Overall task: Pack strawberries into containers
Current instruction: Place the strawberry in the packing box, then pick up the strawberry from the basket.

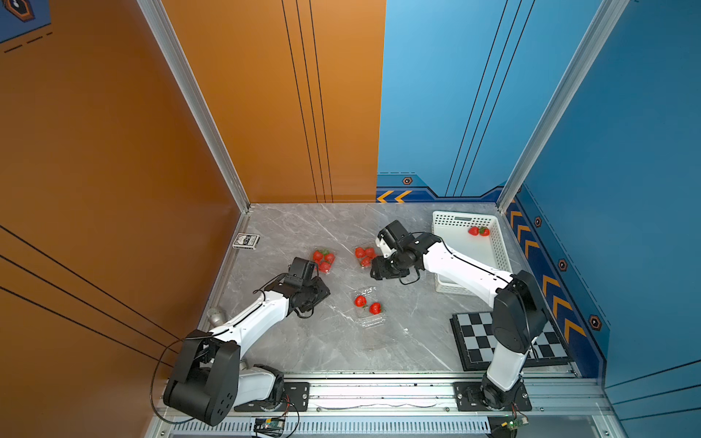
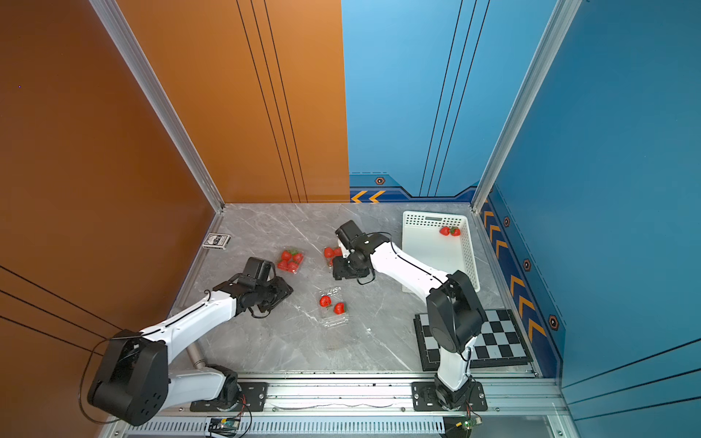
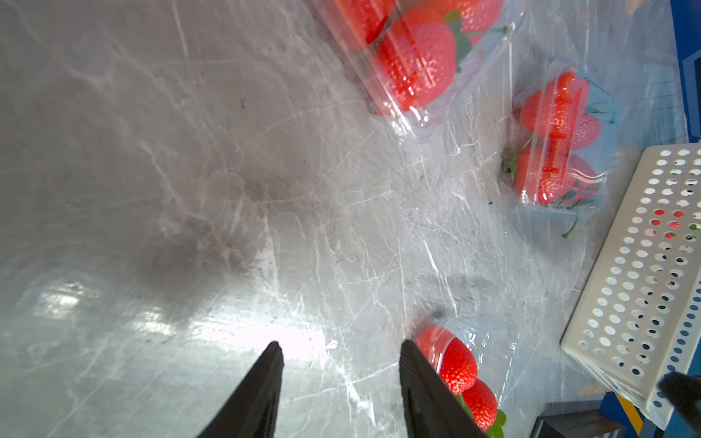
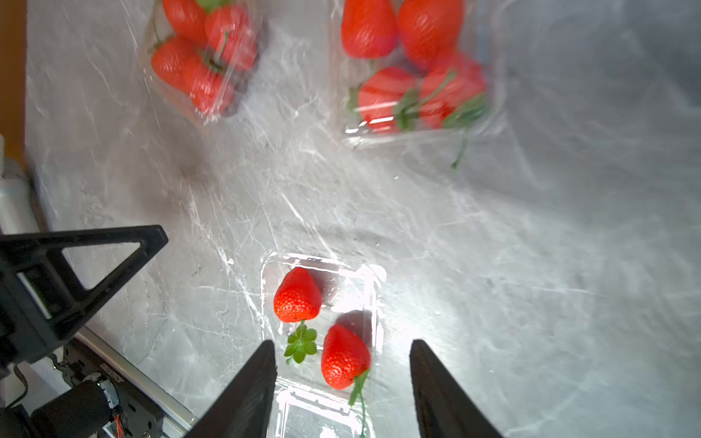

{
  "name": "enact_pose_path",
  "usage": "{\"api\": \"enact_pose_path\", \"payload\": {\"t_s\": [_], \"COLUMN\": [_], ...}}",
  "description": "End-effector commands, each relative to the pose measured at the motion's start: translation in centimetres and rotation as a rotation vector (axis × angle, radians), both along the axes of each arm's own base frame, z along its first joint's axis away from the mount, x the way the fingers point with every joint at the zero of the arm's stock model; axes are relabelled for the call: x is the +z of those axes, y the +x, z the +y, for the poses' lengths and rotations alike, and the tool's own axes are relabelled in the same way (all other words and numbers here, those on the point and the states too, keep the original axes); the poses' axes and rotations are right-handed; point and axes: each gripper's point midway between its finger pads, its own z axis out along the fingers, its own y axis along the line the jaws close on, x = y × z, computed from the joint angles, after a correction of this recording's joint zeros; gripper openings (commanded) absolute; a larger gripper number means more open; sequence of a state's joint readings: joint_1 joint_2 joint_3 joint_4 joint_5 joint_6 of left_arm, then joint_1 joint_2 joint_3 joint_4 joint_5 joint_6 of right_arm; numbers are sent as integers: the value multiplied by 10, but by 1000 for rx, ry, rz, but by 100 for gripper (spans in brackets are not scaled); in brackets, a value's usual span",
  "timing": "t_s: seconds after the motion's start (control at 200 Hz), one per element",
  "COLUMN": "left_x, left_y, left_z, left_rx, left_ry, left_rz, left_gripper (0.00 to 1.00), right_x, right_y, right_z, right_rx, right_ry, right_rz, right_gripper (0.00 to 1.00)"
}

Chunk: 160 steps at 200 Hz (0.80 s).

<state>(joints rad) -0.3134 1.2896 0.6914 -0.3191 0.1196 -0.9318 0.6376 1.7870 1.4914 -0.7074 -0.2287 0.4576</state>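
Mid-packing, I'd say. My left gripper [image 3: 340, 342] and right gripper [image 4: 343, 343] both hang empty, fingers spread. The open clamshell [image 4: 356, 290] at table centre holds two strawberries [image 4: 297, 295]. Two loose strawberries [image 1: 478, 230] wait in the white basket [image 1: 501, 250] at two o'clock: my next reach, with a gentle pinch.

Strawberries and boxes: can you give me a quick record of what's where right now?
Left box: four strawberries, lid seems shut
Middle box: about four, lid seems shut
Near box: lid open, two strawberries
Basket: two strawberries inside
Jaws: both pairs open, empty
Other: card pack, chessboard
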Motion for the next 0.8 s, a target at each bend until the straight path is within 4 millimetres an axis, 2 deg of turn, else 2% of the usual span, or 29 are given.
{"api": "enact_pose_path", "payload": {"t_s": [0.0, 0.1, 0.185, 0.335, 0.42, 0.45, 0.46, 0.495, 0.601, 0.796], "left_x": [12, 24, 35, 50, 59, 57, 65, 70, 73, 66], "left_y": [7, 15, 24, 43, 55, 57, 62, 68, 78, 91], "left_z": [4, 1, -6, -30, -46, -51, -55, -63, -87, -126], "left_rx": [-4, -7, -17, -73, -109, -123, -126, -144, -204, -290], "left_ry": [47, 49, 48, 58, 60, 64, 58, 57, 65, 66], "left_rz": [-20, -54, -80, -107, -123, -117, -136, -148, -158, -142], "left_gripper": [53, 53, 53, 54, 54, 54, 53, 53, 53, 53], "right_x": [20, 30, 34, 28, 21, 20, 19, 16, 0, -29], "right_y": [11, 35, 58, 90, 103, 108, 110, 114, 129, 153], "right_z": [-38, -84, -133, -215, -251, -263, -267, -282, -316, -346], "right_rx": [-48, -158, -277, -469, -553, -577, -587, -619, -693, -744], "right_ry": [38, 73, 80, 67, 40, 31, 27, 5, -24, -54], "right_rz": [-20, -37, -57, -78, -82, -87, -89, -93, -79, -49], "right_gripper": [59, 59, 60, 59, 60, 60, 60, 60, 59, 59]}}
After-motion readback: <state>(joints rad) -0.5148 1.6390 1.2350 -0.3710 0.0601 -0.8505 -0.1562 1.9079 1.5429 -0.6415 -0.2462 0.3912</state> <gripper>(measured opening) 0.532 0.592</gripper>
